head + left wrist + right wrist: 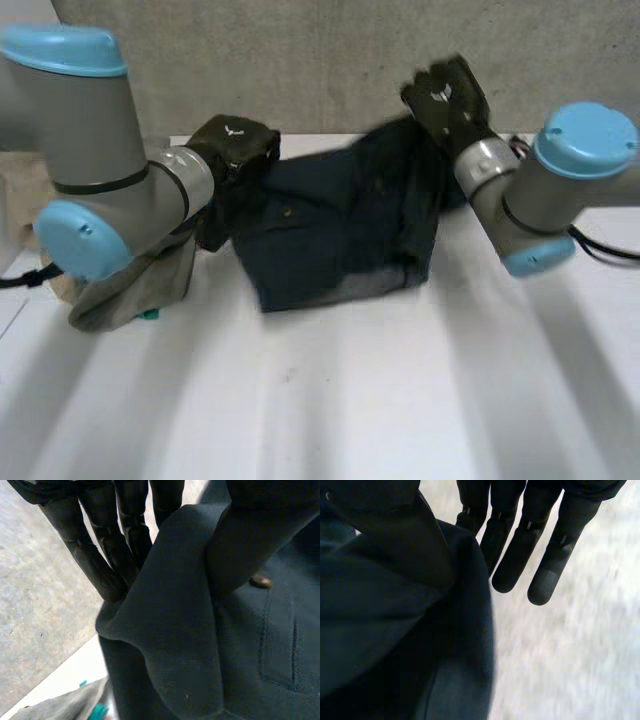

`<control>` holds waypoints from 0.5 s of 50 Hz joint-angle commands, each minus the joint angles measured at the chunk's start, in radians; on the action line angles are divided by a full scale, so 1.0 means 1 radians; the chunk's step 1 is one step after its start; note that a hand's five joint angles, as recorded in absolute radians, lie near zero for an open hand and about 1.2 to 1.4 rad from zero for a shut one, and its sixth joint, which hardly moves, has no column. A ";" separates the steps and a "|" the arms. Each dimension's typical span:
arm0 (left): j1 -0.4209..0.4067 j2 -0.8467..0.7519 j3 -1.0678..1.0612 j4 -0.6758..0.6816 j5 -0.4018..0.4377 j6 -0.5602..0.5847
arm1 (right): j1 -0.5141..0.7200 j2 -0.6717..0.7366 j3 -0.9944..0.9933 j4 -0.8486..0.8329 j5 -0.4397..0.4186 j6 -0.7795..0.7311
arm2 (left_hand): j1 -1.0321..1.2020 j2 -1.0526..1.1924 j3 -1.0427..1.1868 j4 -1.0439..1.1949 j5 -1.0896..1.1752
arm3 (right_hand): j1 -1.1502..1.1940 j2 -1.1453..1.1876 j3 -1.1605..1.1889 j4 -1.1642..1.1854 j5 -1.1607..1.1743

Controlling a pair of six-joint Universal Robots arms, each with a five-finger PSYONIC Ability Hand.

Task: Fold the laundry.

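A dark navy garment point(340, 230) is held up between my hands over the far middle of the white table point(350, 400). My left hand point(235, 145) is at its far left corner. In the left wrist view a fold of the cloth point(175, 630) is pinched between straight fingers point(95, 555) and the thumb, next to a brass button point(260, 582). My right hand point(447, 95) holds the far right corner, raised above the table. There the cloth's edge point(395, 630) runs between the thumb and straight fingers point(520, 545).
A grey-green cloth point(130, 290) lies heaped under my left arm at the table's left side, with something teal point(150, 314) beside it. A concrete wall point(330, 60) stands right behind the table. Bare tabletop stretches along the front.
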 commanded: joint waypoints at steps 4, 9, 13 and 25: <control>-0.194 0.140 -0.302 0.219 -0.139 -0.250 | 0.015 0.203 -0.237 -0.229 -0.212 0.262 | 0.277 0.210 0.215 0.197 0.271 | 0.286 0.225 0.213 0.203 0.229; -0.271 0.053 -0.287 0.192 -0.200 -0.296 | 0.015 0.231 -0.199 -0.199 -0.212 0.353 | -0.102 -0.170 -0.165 -0.183 -0.109 | -0.747 -0.808 -0.820 -0.830 -0.804; -0.259 0.045 -0.241 0.111 -0.254 -0.285 | 0.010 0.191 -0.142 -0.119 -0.177 0.353 | -0.593 -0.661 -0.656 -0.674 -0.600 | -0.935 -0.997 -1.009 -1.019 -0.993; -0.131 0.226 -0.293 -0.037 -0.343 -0.265 | -0.025 -0.134 0.100 0.255 0.033 0.419 | -0.850 -0.918 -0.912 -0.930 -0.856 | -0.935 -0.997 -1.009 -1.019 -0.993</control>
